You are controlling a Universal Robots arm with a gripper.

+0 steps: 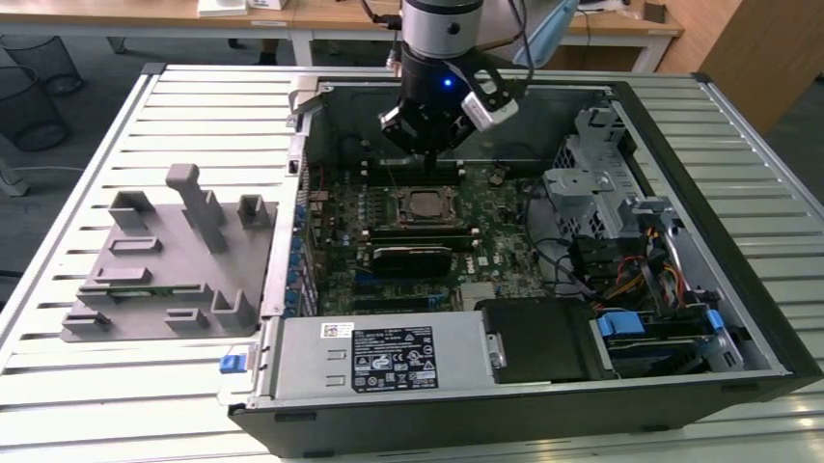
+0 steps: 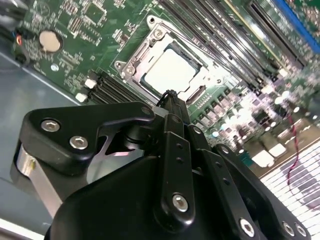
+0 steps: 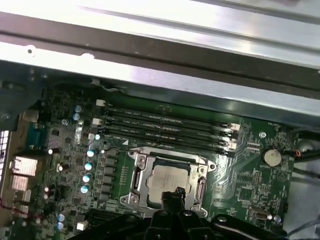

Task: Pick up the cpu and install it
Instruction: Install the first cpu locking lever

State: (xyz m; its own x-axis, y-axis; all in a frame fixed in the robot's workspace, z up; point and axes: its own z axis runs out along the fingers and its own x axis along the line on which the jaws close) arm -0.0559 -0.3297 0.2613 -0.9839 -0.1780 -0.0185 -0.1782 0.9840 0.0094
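Cpu (image 3: pixel 170 179) lying flat inside socket frame (image 3: pixel 137 181) on motherboard (image 1: pixel 338 253); probably light, stiff, smooth-topped, fragile underneath; best gripped by opposite thin edges; gripper (image 2: pixel 169 97) hovering above, pincer pressed together, carrying nothing.

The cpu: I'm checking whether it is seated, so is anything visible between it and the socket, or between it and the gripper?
Nothing visible. The cpu already lies inside the socket frame, and the gripper hangs just above it, empty.
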